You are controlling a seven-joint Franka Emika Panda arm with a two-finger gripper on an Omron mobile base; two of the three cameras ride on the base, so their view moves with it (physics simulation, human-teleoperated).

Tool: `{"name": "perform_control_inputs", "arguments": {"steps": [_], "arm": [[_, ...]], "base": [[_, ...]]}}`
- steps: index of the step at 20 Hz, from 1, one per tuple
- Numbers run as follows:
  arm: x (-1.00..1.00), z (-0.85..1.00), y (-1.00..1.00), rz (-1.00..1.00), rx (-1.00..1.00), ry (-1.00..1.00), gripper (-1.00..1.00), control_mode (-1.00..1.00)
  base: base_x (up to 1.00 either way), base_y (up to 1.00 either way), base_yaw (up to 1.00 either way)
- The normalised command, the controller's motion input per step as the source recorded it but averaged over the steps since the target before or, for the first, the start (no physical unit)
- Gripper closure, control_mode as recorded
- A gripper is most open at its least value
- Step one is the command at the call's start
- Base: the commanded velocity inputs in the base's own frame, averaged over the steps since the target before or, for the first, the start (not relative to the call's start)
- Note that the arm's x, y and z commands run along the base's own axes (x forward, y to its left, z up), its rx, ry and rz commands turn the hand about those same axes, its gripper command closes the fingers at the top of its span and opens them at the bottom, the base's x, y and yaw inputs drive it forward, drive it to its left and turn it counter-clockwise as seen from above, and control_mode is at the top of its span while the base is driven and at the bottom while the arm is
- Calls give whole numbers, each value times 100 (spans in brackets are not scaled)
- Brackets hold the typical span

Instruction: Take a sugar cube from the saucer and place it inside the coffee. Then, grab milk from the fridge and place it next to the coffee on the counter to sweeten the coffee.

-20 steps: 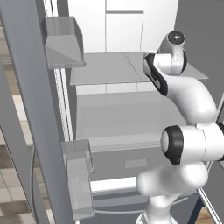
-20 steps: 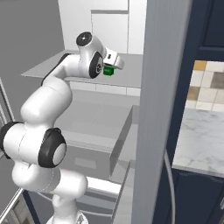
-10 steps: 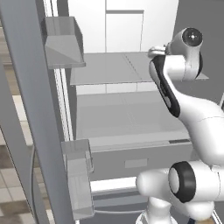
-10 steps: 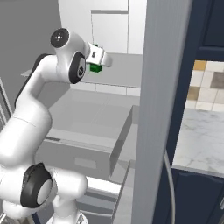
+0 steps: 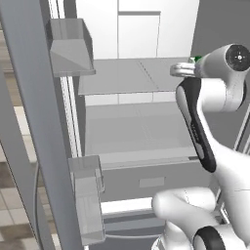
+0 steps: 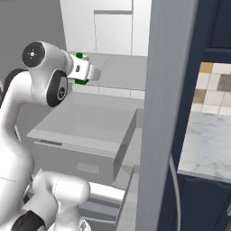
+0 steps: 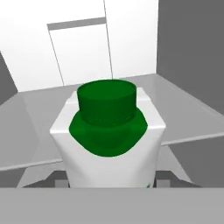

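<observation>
We have the milk [image 7: 109,140] in the claw [image 6: 83,72], gripped high on its body, with the green cap [image 7: 107,103] facing outward; it hangs above the fridge [image 5: 122,73] shelf, just in front of the drawers. We judge the carton light and fairly stiff, though its thin walls would likely dent under hard pressure. The smooth sides could slip, so a hold across the flat faces around mid-body seems best, never by the cap. The bench [image 6: 207,144] lies to the right of the fridge, beyond its door edge.
</observation>
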Motion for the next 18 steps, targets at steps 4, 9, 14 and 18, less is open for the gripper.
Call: {"name": "perform_control_inputs", "arguments": {"steps": [4,9,14,18], "arm": [[-100,-11,19,7,0,13,100,-100],[-20,-6,5,1,0,4,100,100],[0,0,0,0,0,0,100,100],[0,0,0,0,0,0,100,100]], "base": [[0,0,0],[-80,17,4],[-100,26,2],[-100,19,-10]]}}
